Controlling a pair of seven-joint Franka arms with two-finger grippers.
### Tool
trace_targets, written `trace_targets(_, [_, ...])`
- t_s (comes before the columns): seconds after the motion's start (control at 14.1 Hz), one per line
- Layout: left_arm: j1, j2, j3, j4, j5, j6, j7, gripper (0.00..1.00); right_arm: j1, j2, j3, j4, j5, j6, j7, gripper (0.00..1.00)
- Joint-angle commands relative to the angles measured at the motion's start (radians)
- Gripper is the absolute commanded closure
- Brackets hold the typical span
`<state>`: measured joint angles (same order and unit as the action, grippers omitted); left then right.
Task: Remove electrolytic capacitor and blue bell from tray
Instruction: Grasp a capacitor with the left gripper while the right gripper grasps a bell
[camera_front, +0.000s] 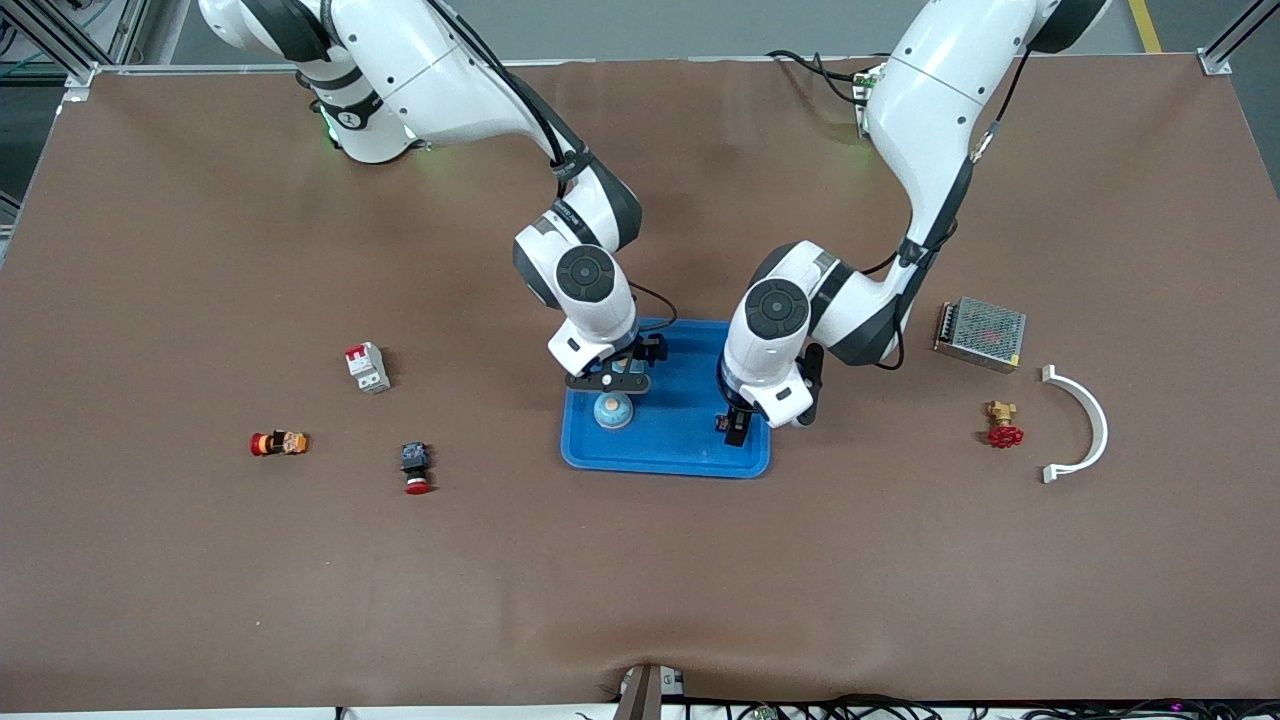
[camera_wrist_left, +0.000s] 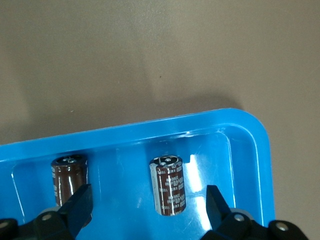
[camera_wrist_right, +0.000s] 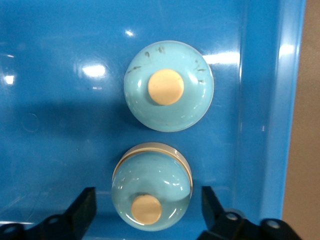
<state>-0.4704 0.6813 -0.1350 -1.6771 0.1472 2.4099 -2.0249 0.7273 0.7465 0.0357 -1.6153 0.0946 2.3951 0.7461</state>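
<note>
Clearly both arms work the tray (camera_front: 690, 455) at once, one gripper per target, so neither has to cross the other.

Over the tray end toward the right arm, the right gripper (camera_front: 610, 383) hangs low. Its fingers (camera_wrist_right: 84, 207) straddle a bell (camera_wrist_right: 152, 192) with a thin gap on each side. They are parted and not gripping, and I judge them about to squeeze the dome near its base. A second bell (camera_wrist_right: 168, 86) sits just past the fingertips, outside them. It probably stays put on this grab.

At the tray corner toward the left arm, the left gripper (camera_front: 737, 430) is spread wide. A capacitor (camera_wrist_left: 169, 185) lies on its side between its fingers (camera_wrist_left: 219, 205), closer to one than the other and touching neither. That wide opening leaves room to drop around the can before closing. A second capacitor (camera_wrist_left: 69, 177) lies just outside the other finger, partly hidden by it. That finger could nudge it on the descent.

Everything named lies inside the tray, so nothing has been removed yet.
</note>
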Motion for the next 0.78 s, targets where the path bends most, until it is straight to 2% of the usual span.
trace_targets(0.0, [-0.004, 0.012, 0.005, 0.017, 0.028, 0.008, -0.024, 0.0, 0.011, 0.01, -0.01, 0.011, -0.016, 0.007, 0.016, 0.25])
trace_targets(0.14, [-0.005, 0.023, 0.005, 0.025, 0.028, 0.009, -0.024, 0.0, 0.011, 0.011, -0.01, 0.011, -0.016, 0.007, 0.016, 0.42])
trace_targets(0.35, [-0.008, 0.056, 0.006, 0.059, 0.028, 0.014, -0.023, 0.0, 0.011, 0.013, -0.01, 0.012, -0.016, 0.007, 0.016, 0.57])
trace_targets(0.71, [-0.011, 0.079, 0.008, 0.073, 0.042, 0.029, -0.024, 0.0, 0.0, -0.001, -0.01, 0.02, -0.013, -0.011, 0.01, 0.58])
